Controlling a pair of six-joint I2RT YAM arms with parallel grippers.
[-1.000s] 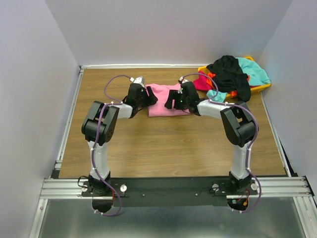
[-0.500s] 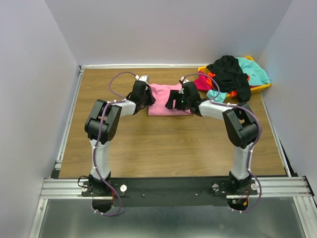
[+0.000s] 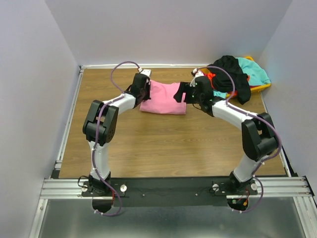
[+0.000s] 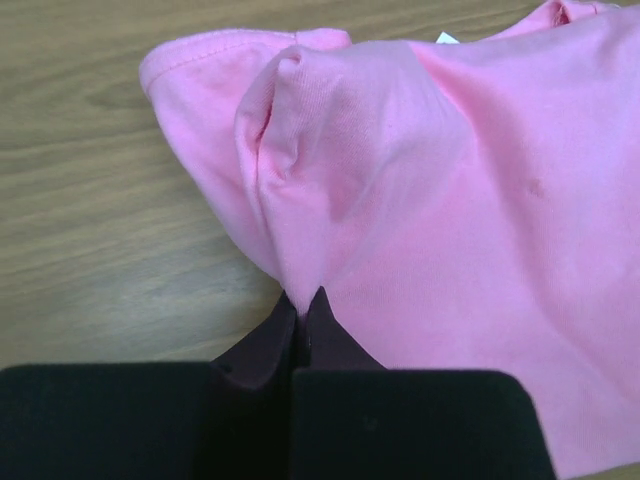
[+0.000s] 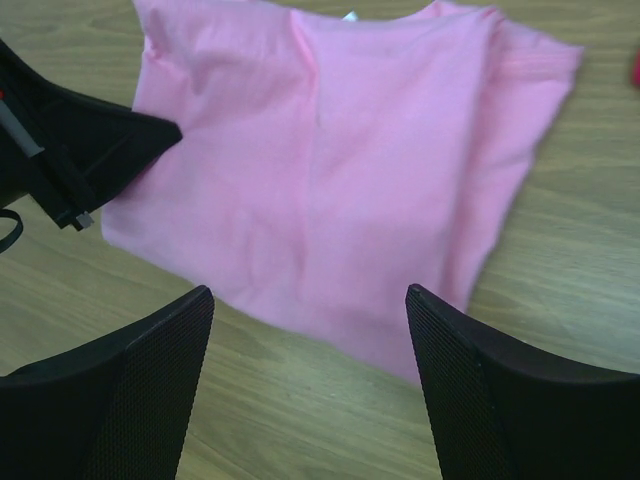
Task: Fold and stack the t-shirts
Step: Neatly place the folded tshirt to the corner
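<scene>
A pink t-shirt (image 3: 163, 97) lay far centre on the wooden bench (image 3: 163, 144). The left hand (image 4: 302, 305) was pinched tight on its left edge. The right hand (image 5: 308, 300) hovered over it, fingers wide, gripping nothing. Other t-shirts (image 3: 230, 74) were heaped far right.

This is a robot test cell in a lab, not a home. A wood-grain surface (image 3: 168, 144) is boxed in by plain pale walls (image 3: 168, 29) behind it and on both sides. An aluminium rail (image 3: 62, 187) along its near edge carries the cabled left arm (image 3: 101, 124) and right arm (image 3: 252, 134). At its far right corner sits a yellow bin (image 3: 261, 88) heaped with t-shirts (image 3: 229, 74).
</scene>
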